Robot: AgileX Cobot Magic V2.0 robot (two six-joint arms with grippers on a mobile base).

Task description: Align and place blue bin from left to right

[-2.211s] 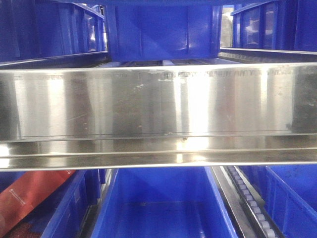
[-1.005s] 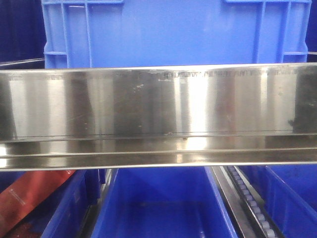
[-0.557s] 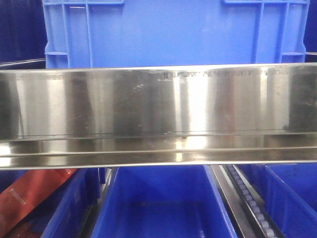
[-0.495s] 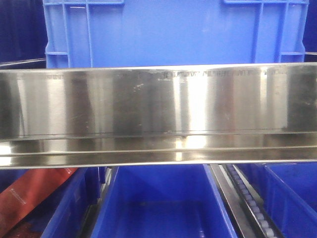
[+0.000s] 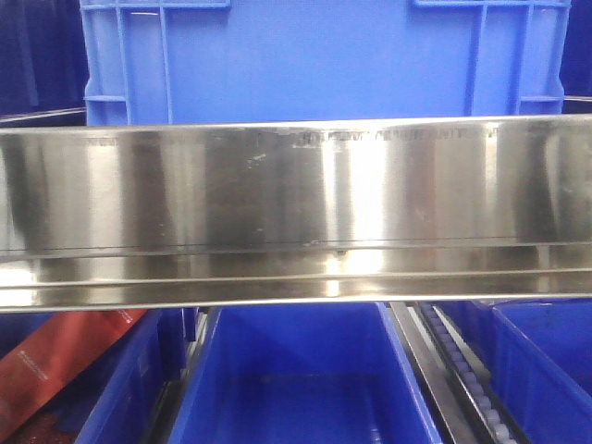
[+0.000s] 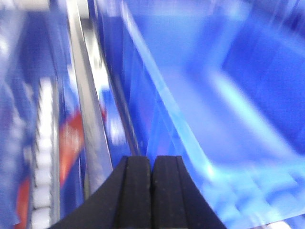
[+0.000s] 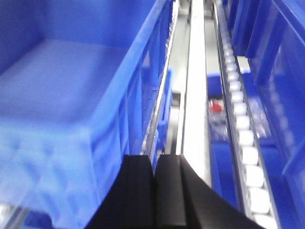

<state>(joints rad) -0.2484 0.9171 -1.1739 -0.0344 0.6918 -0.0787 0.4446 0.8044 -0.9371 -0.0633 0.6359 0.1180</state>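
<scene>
The blue bin (image 5: 324,60), a wide lighter-blue crate with ribbed upper corners, fills the top of the front view behind a steel beam. In the left wrist view the bin (image 6: 214,95) lies to the right of my left gripper (image 6: 151,160), its rim running just past the fingertips. My left gripper is shut with nothing between its black fingers. In the right wrist view the bin (image 7: 62,95) lies to the left of my right gripper (image 7: 155,160), which is also shut and empty. Both wrist views are blurred.
A wide steel shelf beam (image 5: 296,203) crosses the front view. Below it stand open blue bins (image 5: 296,388), a red package (image 5: 55,370) at the lower left and a roller track (image 5: 462,370) at the right. Roller tracks (image 7: 240,124) and steel rails (image 6: 88,109) flank the bin.
Where a smaller, darker bin stood farther back 2.2 s ago, the lighter blue bin now fills the top of the front view. Over the last second the scene has barely changed.
</scene>
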